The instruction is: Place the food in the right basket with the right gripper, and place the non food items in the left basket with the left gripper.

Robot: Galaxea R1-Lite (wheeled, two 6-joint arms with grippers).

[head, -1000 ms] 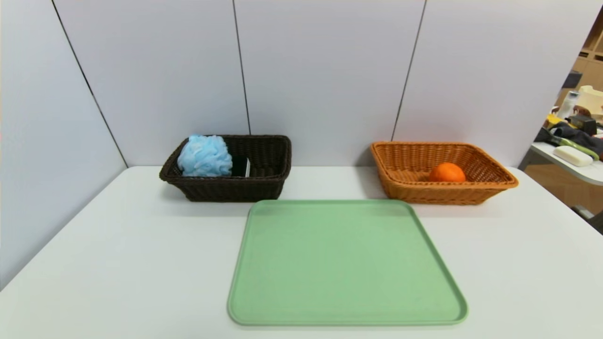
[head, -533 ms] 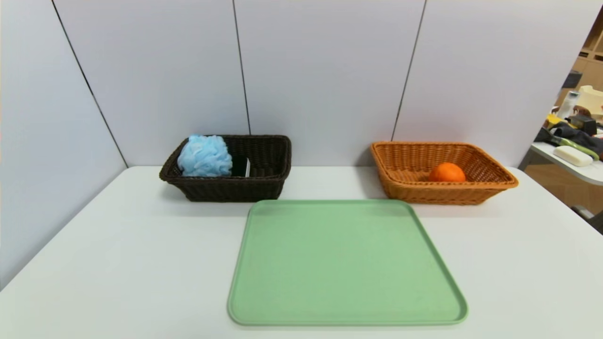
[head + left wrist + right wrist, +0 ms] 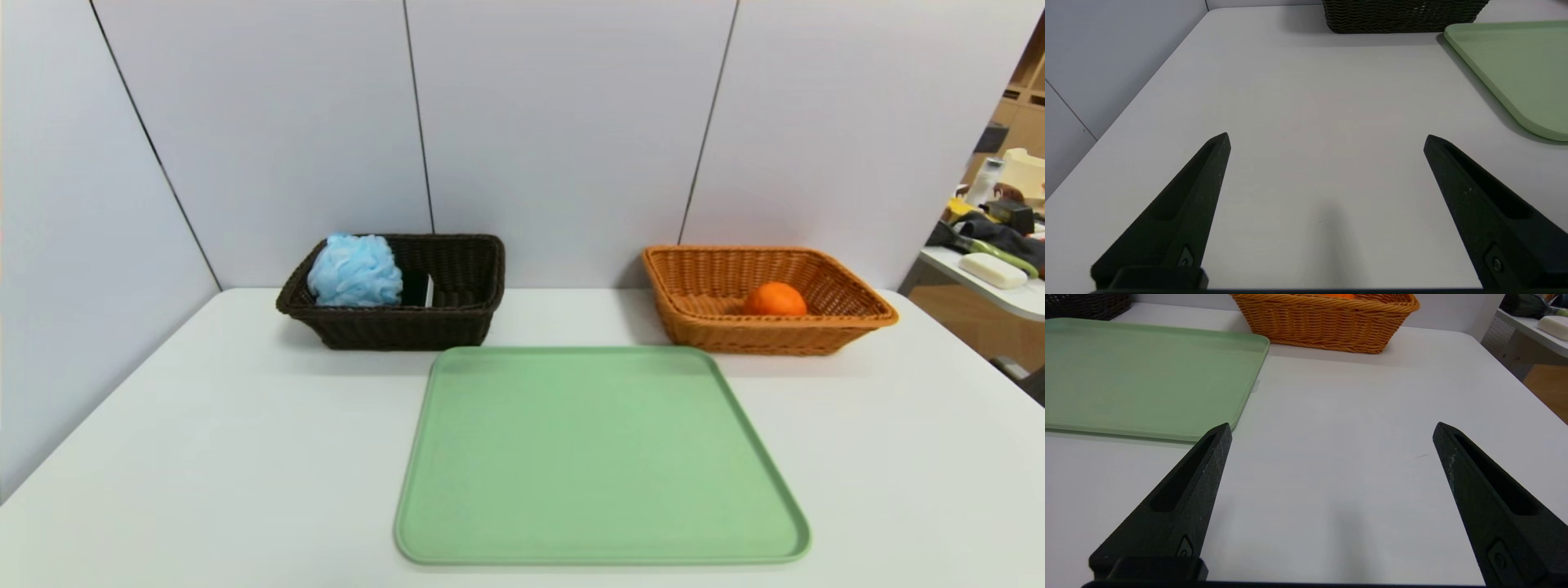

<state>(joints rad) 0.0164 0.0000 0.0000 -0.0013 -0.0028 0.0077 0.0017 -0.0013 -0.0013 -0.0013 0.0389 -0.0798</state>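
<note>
The round orange fruit (image 3: 774,300) lies inside the orange-tan right basket (image 3: 849,294) at the back right. The light-blue mesh pouf (image 3: 355,271) and a black-faced slab with a white rim (image 3: 419,289) sit inside the dark brown left basket (image 3: 469,314) at the back left. Neither arm shows in the head view. My left gripper (image 3: 1327,139) hangs open over bare table near the front left, nothing between its fingers. My right gripper (image 3: 1332,428) is open over bare table near the front right, beside the tray's corner, and holds nothing.
A light green tray (image 3: 600,457) lies flat in the middle of the white table (image 3: 204,457), in front of both baskets. Grey wall panels close off the back and left. A side table with clutter (image 3: 992,253) stands beyond the right edge.
</note>
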